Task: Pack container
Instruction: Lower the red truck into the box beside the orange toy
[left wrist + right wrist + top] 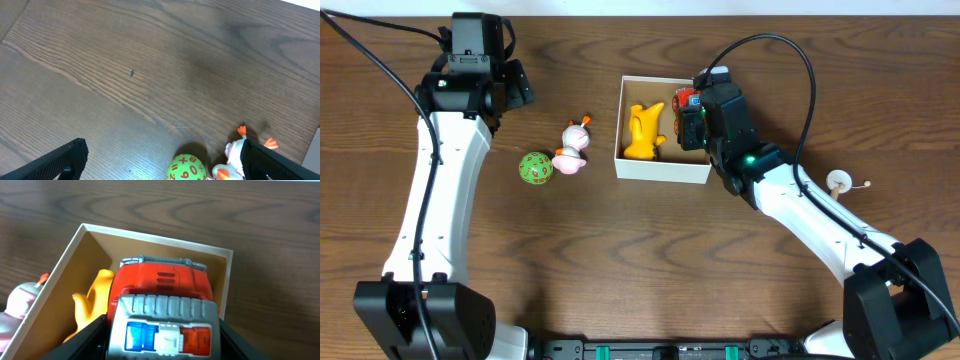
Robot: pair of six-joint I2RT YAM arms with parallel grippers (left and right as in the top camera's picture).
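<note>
The container (660,167) is a white box with a brown inside at the table's middle; it also shows in the right wrist view (90,242). A yellow toy (643,132) lies in its left half. My right gripper (692,125) is shut on a red and grey toy truck (162,307) and holds it over the box's right half. My left gripper (516,85) is open and empty above the table's far left. A green number ball (535,168) and a white and pink bird toy (575,148) lie left of the box, also in the left wrist view: the ball (186,168), the bird (232,157).
A small white round toy with a stick (840,182) lies on the table to the right of the right arm. The tabletop is dark wood.
</note>
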